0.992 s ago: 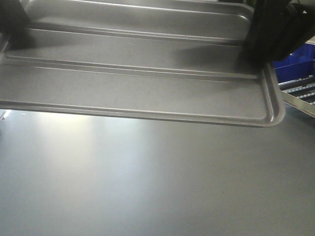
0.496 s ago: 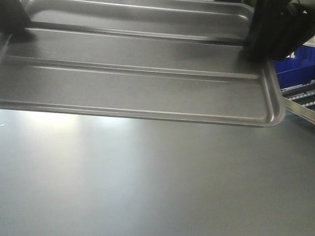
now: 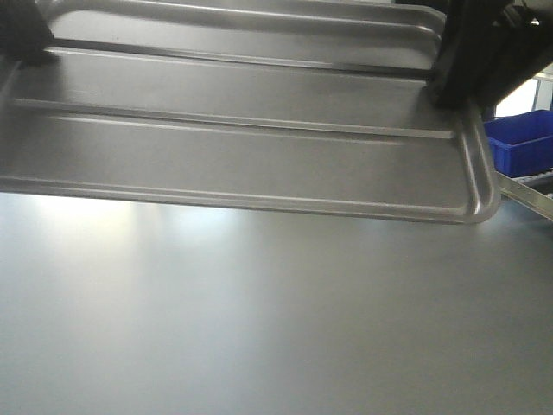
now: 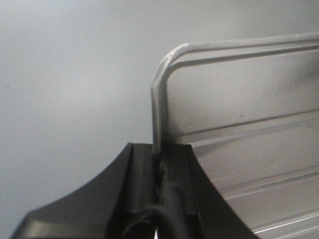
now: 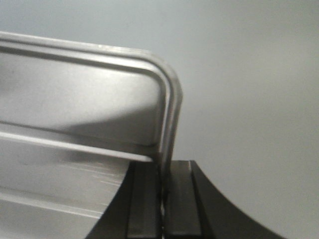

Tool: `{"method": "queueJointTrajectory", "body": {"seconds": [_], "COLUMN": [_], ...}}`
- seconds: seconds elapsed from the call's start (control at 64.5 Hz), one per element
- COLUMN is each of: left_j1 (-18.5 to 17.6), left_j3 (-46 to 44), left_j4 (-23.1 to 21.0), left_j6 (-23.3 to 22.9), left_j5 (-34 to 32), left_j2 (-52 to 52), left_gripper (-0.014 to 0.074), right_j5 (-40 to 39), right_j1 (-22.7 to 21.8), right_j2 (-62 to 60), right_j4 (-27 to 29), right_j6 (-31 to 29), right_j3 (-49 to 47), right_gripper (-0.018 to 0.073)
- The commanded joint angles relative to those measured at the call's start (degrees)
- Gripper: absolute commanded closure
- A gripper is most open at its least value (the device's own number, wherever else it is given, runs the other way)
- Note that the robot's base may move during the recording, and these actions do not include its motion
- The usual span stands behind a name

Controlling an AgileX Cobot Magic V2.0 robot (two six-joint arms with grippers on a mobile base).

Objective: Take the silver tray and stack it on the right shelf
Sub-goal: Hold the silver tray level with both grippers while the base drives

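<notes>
Tray (image 3: 242,147) hangs level above a smooth grey surface (image 3: 259,328), clear of it. Whether that surface is a tabletop or a bigger tray I cannot tell from here. I count one tray, with two ridges (image 3: 233,126) along its base, and two grippers on it. The left gripper (image 4: 158,152) pinches the rim of its left short side, and the right gripper (image 5: 162,167) pinches the rim of its right short side, each clamped tight on the metal. Beyond the right corner sit one blue bin (image 3: 518,143) and the shelf (image 3: 529,192), of which only one sloped bar shows. The grab looks done and the carry is in hand. Next, I judge, both arms must swing right together, keep the tray flat, and lower it onto the shelf before letting go.
</notes>
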Motion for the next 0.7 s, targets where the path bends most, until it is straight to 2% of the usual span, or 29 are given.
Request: {"method": "queueJointTrajectory", "body": {"seconds": [0.0, 0.682], "left_j1": [-0.41, -0.41], "left_j3": [-1.71, -1.71], "left_j4": [1.15, 1.15], "left_j6": [0.72, 0.72], "left_j5": [-1.92, -1.92], "left_j2": [-1.33, -1.33], "left_gripper": [0.0689, 0.0689], "right_j5": [-2.77, -2.61], "right_j1": [-0.09, -0.09], "right_j2": [-1.33, -1.34], "right_j4": [-2.45, -2.43], "right_j6": [-1.27, -1.27], "right_j3": [-1.5, -1.5], "right_gripper": [0.0503, 0.0503]}}
